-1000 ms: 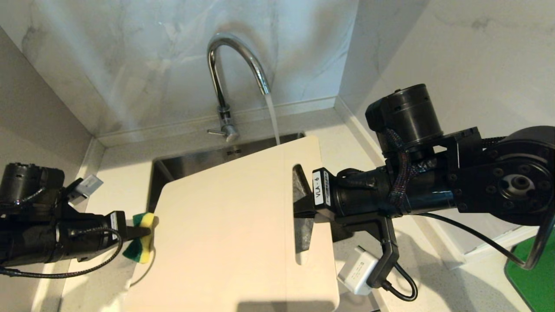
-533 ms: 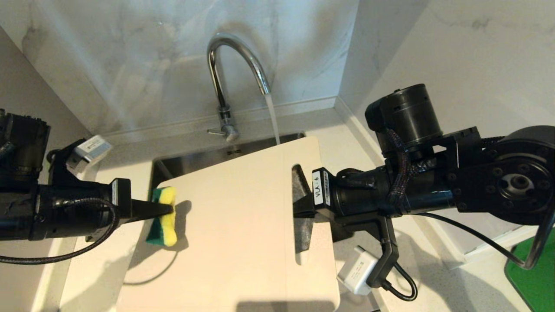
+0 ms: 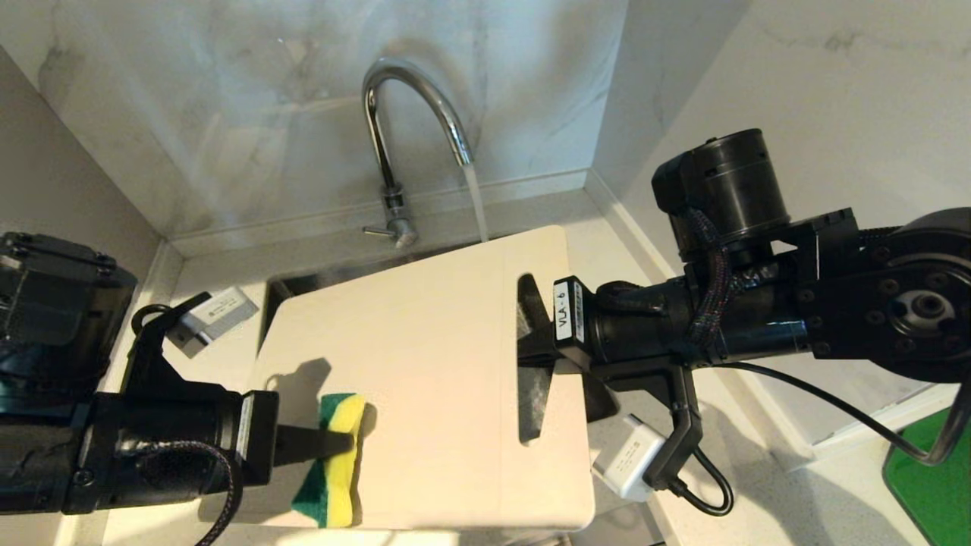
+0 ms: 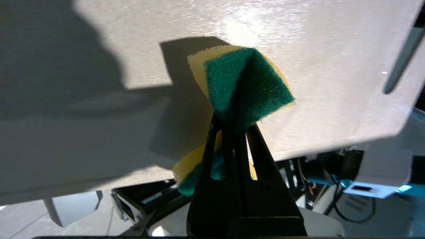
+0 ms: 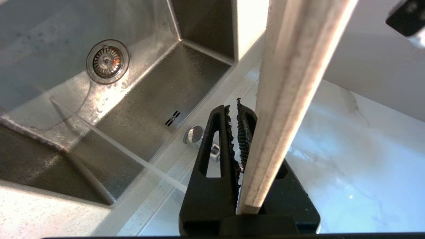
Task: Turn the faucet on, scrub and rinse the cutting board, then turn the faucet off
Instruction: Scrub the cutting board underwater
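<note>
The chrome faucet (image 3: 413, 114) is running, and its stream (image 3: 476, 205) falls just behind the far edge of the cutting board (image 3: 432, 341). The cream board is held up over the sink. My right gripper (image 3: 531, 349) is shut on the strip beside its slot handle. In the right wrist view the board's edge (image 5: 292, 83) runs past the right gripper (image 5: 234, 113). My left gripper (image 3: 341, 444) is shut on a yellow-green sponge (image 3: 334, 470), which is pressed on the board's near left part. In the left wrist view the sponge (image 4: 244, 83) is pinched in the left gripper (image 4: 232, 124).
The steel sink (image 5: 149, 93) with its drain (image 5: 107, 61) lies under the board. The faucet lever (image 3: 379, 231) points left at the base. Marble walls close in behind and on both sides. A bright green thing (image 3: 933, 485) sits at the lower right on the counter.
My left gripper carried the sponge from the board's left edge onto its face, then nearer and to the right. The board and right arm shifted slightly up. Water keeps running.
</note>
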Motion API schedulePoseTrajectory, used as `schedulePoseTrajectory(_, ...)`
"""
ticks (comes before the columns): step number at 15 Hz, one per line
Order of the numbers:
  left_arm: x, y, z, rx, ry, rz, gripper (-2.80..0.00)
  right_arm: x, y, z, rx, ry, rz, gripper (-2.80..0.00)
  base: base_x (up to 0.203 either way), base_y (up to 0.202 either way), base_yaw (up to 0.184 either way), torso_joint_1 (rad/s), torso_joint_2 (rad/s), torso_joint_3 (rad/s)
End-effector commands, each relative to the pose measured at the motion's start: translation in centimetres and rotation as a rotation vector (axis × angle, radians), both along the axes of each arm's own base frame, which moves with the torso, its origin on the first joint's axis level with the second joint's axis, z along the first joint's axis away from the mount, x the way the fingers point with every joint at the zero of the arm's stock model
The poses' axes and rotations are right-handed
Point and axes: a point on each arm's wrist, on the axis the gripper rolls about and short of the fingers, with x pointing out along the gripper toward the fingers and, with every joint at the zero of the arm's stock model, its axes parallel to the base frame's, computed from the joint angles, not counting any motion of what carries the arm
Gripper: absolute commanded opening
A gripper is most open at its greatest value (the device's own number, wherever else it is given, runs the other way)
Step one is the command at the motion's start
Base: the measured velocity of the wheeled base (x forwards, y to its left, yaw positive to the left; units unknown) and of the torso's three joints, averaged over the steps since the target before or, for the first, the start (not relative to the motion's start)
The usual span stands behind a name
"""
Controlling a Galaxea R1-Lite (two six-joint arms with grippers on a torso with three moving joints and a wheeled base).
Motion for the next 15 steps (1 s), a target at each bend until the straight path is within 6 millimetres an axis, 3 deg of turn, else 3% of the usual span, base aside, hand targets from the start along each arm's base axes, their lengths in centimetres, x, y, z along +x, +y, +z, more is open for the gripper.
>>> schedulePoseTrajectory(1,0.0,0.0,-1.1,0.016,-0.004,0.006,-2.8,0.0,0.0,0.0,-0.004,-0.011,0.008,-2.8,0.0,0.0,0.0,0.0,0.0,0.0)
schedulePoseTrajectory(6,0.7,1.4,-3.7,0.059,0.002,0.075,-2.8,-0.1,-0.1,0.0,-0.004,-0.011,0.007,-2.8,0.0,0.0,0.0,0.0,0.0,0.0)
schedulePoseTrajectory(15,1.8,8.9,-9.4,0.099,0.042,0.249,-2.8,0.2,-0.2,-0.1,-0.006,-0.007,-0.004,-2.8,0.0,0.0,0.0,0.0,0.0,0.0)
